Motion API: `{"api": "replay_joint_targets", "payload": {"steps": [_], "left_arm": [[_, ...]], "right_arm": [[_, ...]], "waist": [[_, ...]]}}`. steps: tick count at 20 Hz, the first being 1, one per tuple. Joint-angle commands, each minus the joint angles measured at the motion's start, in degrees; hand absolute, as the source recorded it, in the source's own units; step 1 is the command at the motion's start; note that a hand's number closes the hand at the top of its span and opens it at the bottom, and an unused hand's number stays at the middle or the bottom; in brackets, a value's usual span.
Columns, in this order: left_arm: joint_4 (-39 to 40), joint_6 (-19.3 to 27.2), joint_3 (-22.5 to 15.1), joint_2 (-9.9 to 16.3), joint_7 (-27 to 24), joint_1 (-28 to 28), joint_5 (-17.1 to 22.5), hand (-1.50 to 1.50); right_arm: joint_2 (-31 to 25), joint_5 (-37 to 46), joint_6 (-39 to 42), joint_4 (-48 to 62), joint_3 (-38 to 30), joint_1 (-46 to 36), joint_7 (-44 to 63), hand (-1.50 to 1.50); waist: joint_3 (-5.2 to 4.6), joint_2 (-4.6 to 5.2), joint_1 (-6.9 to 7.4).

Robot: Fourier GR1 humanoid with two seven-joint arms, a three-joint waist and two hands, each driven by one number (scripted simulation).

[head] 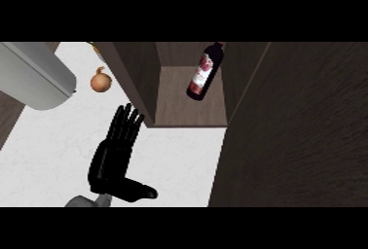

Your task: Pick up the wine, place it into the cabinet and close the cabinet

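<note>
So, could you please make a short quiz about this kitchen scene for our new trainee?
1. True or false: the wine bottle is already inside the cabinet.
2. Which thing lies on the counter to the left of the cabinet? A) onion B) cup C) plate
3. Fill in: the fingers of the left hand are ____ (straight or curled).

Key: 1 true; 2 A, the onion; 3 straight.
</note>
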Motion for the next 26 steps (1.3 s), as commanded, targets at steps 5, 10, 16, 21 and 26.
{"api": "replay_joint_targets", "payload": {"steps": [5, 10, 16, 21, 26], "left_arm": [[-3.6, -3.3, 5.1, 6.4, -1.6, 3.4, 0.5, -1.5], [-4.7, -8.6, 11.7, 12.0, -1.1, 6.1, 5.3, -1.5], [-7.7, -11.1, 15.1, 15.4, -0.6, 11.9, 7.7, -1.5], [-5.4, -14.0, 17.4, 16.9, -0.4, 10.2, 8.2, -1.5], [-2.4, -18.3, 19.8, 18.8, -0.7, 9.5, 9.9, -1.5]], "right_arm": [[-5.7, -4.0, 11.4, -8.4, 8.1, 0.8, 0.7, 1.5], [-6.4, -4.7, 12.9, -12.1, 8.4, -0.8, 4.0, 1.5], [-2.0, 0.3, 11.3, -10.8, 14.0, -2.7, 3.9, 1.5], [0.8, -0.2, 11.4, -9.2, 15.0, -7.3, 7.9, 1.5], [2.0, -0.9, 11.9, -10.7, 15.9, -10.2, 12.0, 1.5]], "waist": [[0.05, 0.08, 0.29], [-0.05, 0.32, 0.31], [-0.05, 0.03, 0.64], [-0.13, 0.33, 0.59], [-0.33, 0.42, 0.74]]}}
